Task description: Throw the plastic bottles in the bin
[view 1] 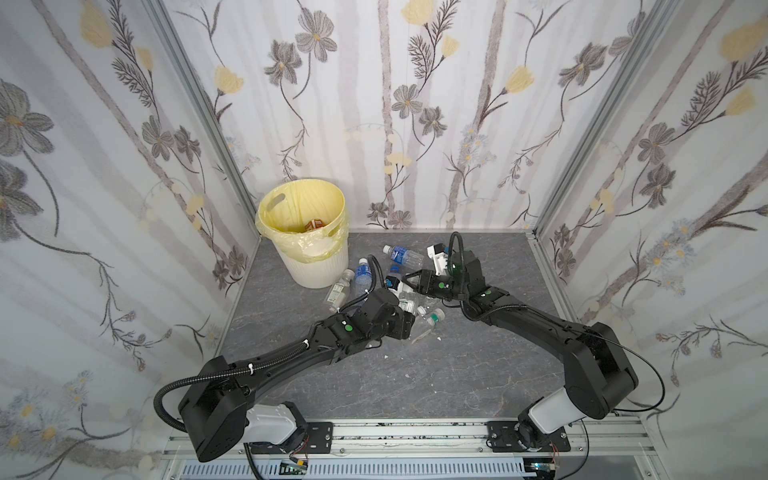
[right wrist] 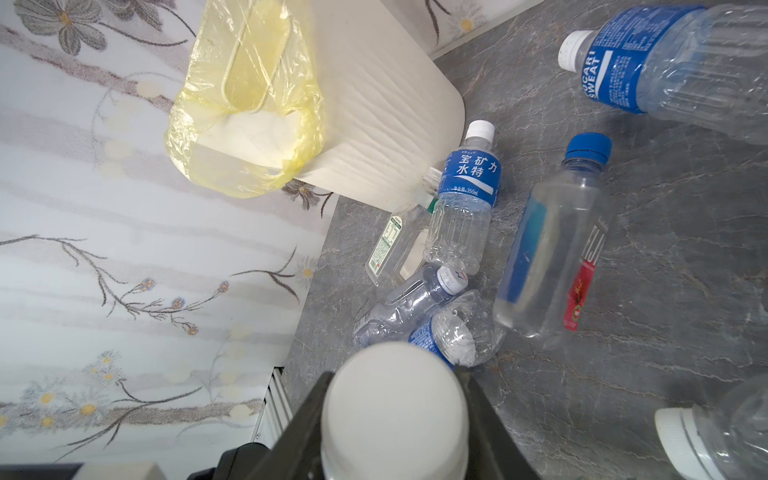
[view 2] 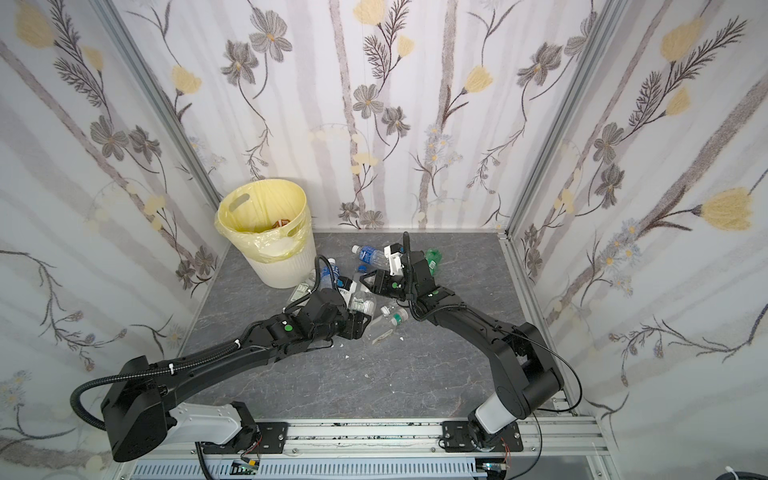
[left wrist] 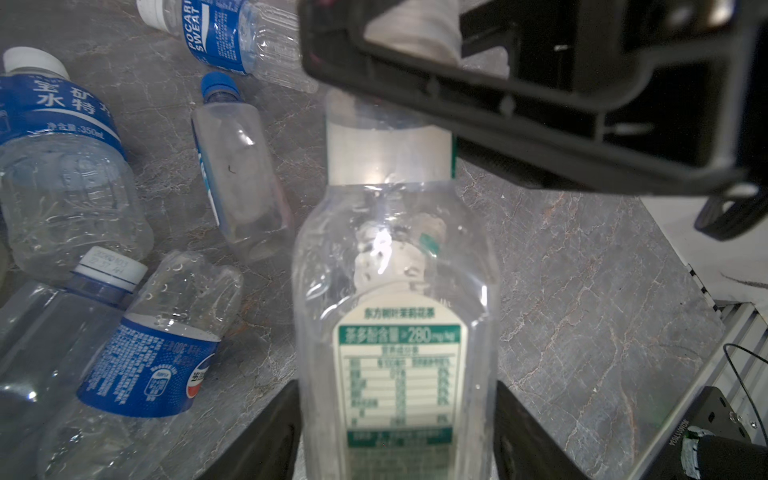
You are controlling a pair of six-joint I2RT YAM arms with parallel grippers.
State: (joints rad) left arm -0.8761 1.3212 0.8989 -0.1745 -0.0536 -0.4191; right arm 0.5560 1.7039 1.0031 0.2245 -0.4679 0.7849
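Grey stone-patterned floor (view 1: 415, 374) lay littered with loose bottles (left wrist: 70, 166), and both arms met on one clear bottle (left wrist: 395, 257) mid-pile. My right gripper (right wrist: 395, 386) was pinched on its cap (right wrist: 395, 424). The left gripper (left wrist: 395, 403) flanked its body, squeezing or not I couldn't tell. If both pulled, it could twist free. Held by the cap alone, it might swing and drop short of the bin (view 1: 320, 270) in the back-left corner.

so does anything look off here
Both grippers are on one clear tea bottle: the right gripper is shut on its white cap while the left gripper straddles its body. Small white scraps also lie on the grey table.
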